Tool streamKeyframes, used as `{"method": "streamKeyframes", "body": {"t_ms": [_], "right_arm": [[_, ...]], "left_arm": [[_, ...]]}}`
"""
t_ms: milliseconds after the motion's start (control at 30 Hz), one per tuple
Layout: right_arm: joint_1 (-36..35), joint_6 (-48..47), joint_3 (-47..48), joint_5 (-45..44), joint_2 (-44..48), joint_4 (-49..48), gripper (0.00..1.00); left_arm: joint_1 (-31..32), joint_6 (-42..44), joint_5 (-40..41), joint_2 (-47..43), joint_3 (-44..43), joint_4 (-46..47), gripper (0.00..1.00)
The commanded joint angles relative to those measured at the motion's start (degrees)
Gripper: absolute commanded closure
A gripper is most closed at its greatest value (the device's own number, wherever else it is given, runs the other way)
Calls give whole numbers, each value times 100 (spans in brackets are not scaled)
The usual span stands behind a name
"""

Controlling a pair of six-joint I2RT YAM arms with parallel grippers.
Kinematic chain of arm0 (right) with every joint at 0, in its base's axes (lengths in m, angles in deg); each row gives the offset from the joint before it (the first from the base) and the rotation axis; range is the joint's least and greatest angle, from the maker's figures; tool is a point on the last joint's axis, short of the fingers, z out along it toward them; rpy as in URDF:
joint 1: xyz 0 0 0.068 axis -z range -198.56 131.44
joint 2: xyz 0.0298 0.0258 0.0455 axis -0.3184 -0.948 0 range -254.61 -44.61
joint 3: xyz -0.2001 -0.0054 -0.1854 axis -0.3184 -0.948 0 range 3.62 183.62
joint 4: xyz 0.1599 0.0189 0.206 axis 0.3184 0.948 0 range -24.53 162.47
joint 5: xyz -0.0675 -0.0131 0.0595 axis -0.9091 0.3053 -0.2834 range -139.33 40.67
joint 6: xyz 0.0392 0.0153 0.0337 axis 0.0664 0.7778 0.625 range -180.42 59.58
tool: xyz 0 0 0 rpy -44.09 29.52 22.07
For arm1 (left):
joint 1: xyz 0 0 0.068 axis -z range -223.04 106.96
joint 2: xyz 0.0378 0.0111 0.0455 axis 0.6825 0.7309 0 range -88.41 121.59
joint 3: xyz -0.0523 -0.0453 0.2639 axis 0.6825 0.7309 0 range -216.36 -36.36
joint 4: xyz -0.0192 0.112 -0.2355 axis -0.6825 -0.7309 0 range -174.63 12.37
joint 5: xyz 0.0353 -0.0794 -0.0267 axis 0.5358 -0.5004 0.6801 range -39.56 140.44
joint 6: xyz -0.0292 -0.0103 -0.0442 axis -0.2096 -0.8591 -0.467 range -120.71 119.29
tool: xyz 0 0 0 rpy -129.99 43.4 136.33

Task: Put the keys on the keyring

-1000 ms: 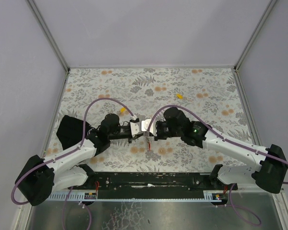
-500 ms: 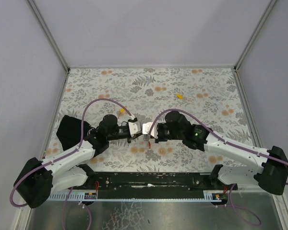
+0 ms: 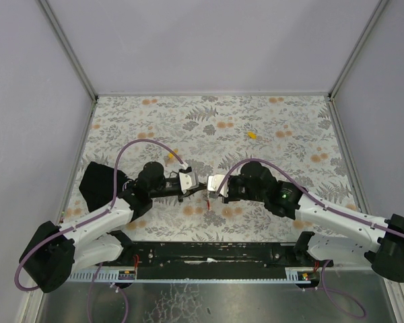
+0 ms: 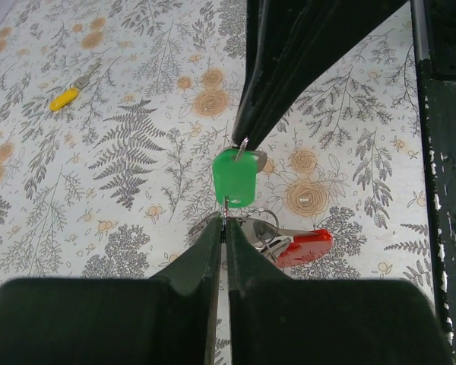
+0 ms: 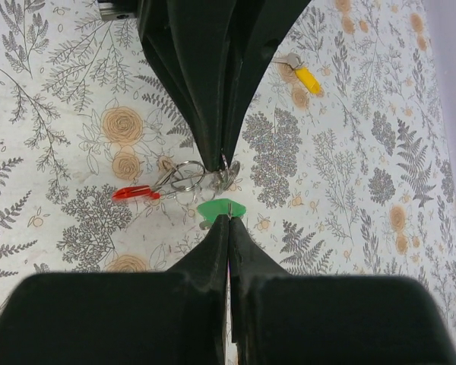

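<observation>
Top external view: my two arms meet over the middle of the flower-printed worktop. The left tool is pinched tight on the silver wire loops of the red-tabbed keyring. The right tool is clamped on the small green-capped key, right against the ring. I cannot tell whether it is threaded. A yellow-capped key and a second yellow-capped key lie loose, well apart, and are not yet on the ring.

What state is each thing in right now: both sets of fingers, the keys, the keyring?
Left fingers: shut on the keyring.
Right fingers: shut on the green key.
Green key: held beside the keyring.
Keyring: pinched at its metal ring.
Yellow keys: loose on the table, apart.
</observation>
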Motion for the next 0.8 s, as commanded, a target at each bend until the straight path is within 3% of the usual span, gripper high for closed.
{"method": "streamKeyframes", "body": {"t_ms": [0,767], "right_arm": [[-39,89,31,178,-105,-545,100],[-40,124,121,370,-268,-524,100]], "left_arm": [[-40,94,-224,-113,85,577,100],[-40,104,-245,-132,95,586,100]]}}
